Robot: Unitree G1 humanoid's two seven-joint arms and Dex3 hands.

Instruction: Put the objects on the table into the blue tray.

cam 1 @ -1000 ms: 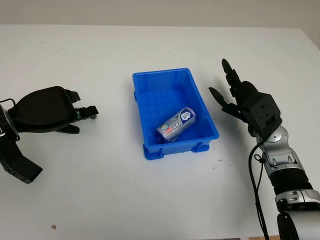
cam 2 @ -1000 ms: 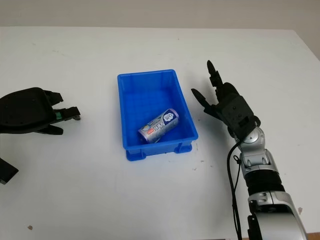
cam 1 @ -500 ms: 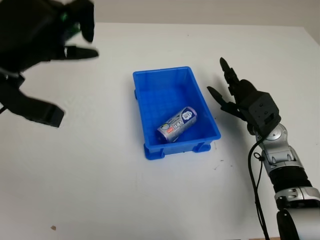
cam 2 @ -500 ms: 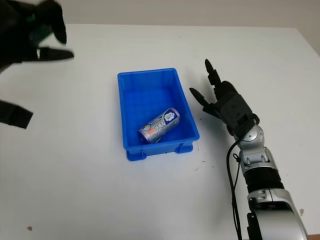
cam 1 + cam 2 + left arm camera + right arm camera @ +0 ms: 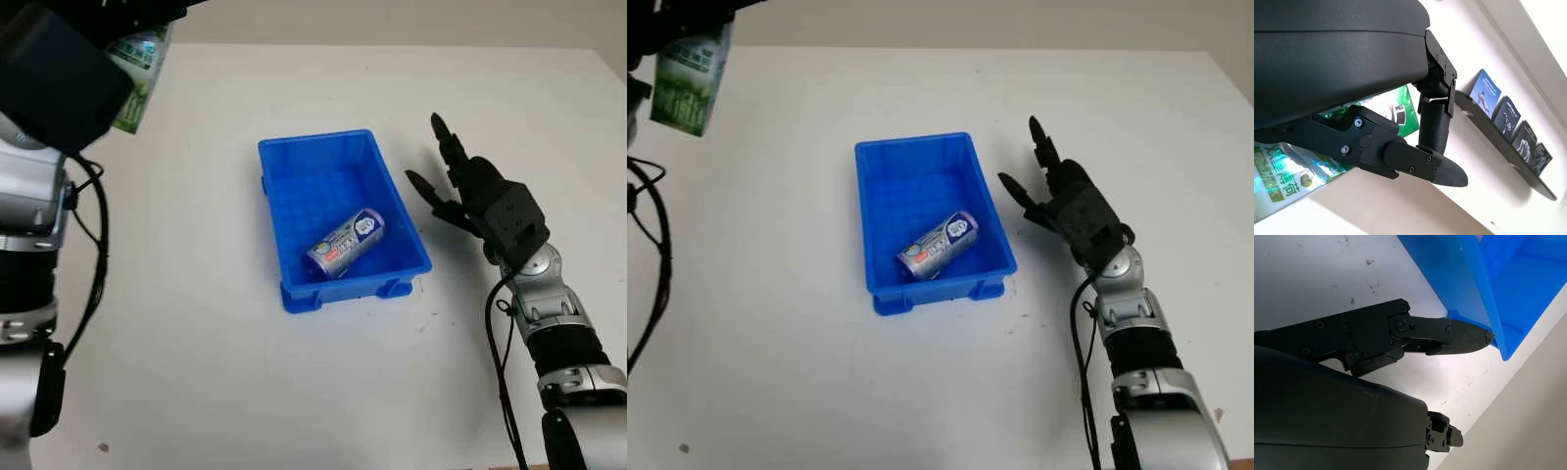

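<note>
Left hand [image 5: 69, 69] grips green pack [image 5: 691, 78], raised at tray's [image 5: 294, 157] 10 o'clock: carry step. Next: move over tray, release beside can [image 5: 345, 243]. Right hand [image 5: 470, 191] open at 3 o'clock.

Bright, even light falls from above on the white table [image 5: 294, 392], with no hard glare. The tray [image 5: 338, 220] casts a faint soft shadow along its near edge. The can [image 5: 345, 242] shows small highlights. At the upper left, the left hand [image 5: 59, 59] is dark and slightly soft. Wrist views are backlit, the shells nearly black
</note>
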